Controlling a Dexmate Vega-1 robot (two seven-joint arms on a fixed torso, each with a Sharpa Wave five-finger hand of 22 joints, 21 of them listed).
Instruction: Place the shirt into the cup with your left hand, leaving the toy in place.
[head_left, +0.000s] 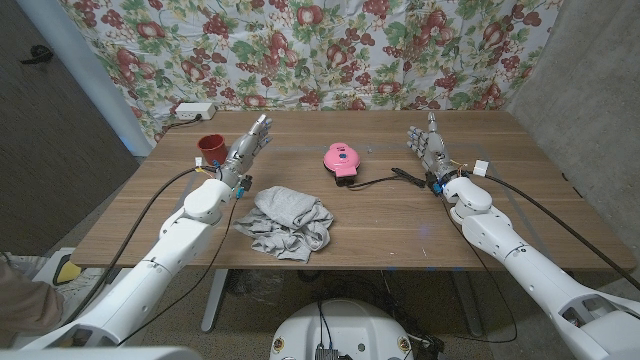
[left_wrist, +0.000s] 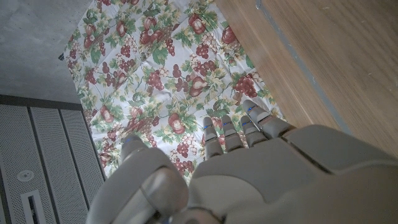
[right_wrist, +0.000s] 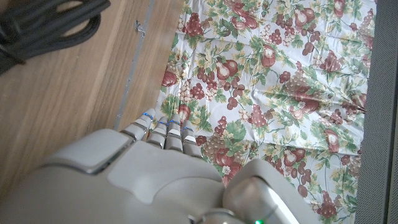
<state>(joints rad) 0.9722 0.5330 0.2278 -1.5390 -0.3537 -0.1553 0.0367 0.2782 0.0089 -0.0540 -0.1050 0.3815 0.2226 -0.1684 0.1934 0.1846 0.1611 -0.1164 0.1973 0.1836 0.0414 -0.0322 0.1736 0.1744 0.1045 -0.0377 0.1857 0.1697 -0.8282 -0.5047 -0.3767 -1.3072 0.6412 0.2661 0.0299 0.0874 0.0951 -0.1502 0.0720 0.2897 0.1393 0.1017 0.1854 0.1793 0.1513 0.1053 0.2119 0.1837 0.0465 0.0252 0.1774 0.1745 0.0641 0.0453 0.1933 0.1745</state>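
A crumpled grey shirt (head_left: 285, 221) lies on the wooden table (head_left: 380, 225), near its front edge and left of the middle. A red cup (head_left: 210, 148) stands upright at the far left of the table. The pink toy (head_left: 339, 158) sits near the middle, with a black cable (head_left: 385, 179) running off to its right. My left hand (head_left: 246, 148) is raised with fingers straight and apart, holding nothing, just right of the cup and behind the shirt. My right hand (head_left: 429, 147) stands at the right with fingers spread and nothing in it. The left hand (left_wrist: 249, 168) and right hand (right_wrist: 149, 168) appear from behind in their wrist views.
A white power strip (head_left: 192, 111) lies at the back left corner of the table. A floral cloth (head_left: 320, 50) hangs behind the table. Black cables (right_wrist: 43, 25) lie on the wood near my right hand. Bare tabletop stretches across the right front.
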